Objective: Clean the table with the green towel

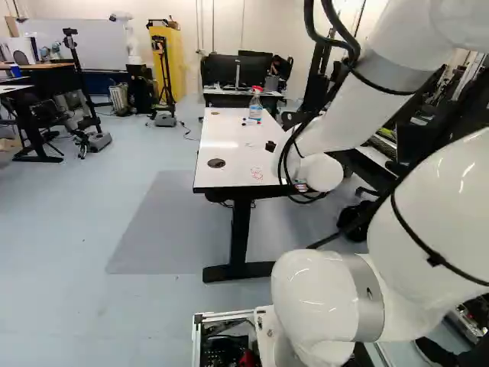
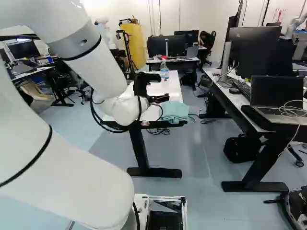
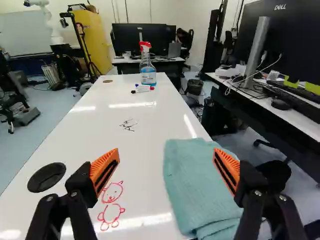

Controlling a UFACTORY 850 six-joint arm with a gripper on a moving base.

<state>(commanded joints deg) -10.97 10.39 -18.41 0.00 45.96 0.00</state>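
Note:
In the right base view the black gripper (image 2: 157,98) is held out over the near end of the white table (image 2: 169,87). From the wrist, the gripper (image 3: 166,172) shows its fingers wide apart with nothing between the pads. The green towel (image 3: 192,185) lies partly folded at the table's near corner, below and ahead of the right-hand finger; the same towel (image 2: 175,111) hangs slightly at the edge. Red doodles (image 3: 112,206) mark the tabletop (image 3: 145,145) beside the towel, and a black scribble (image 3: 128,125) lies farther along.
Toward the table's far end stand a spray bottle (image 3: 148,67) and markers (image 3: 142,89). A round black cap (image 3: 46,177) is set in the tabletop. Alongside runs a second desk (image 2: 240,103) with monitors and a laptop (image 2: 277,98). Another robot (image 3: 45,20) stands far back.

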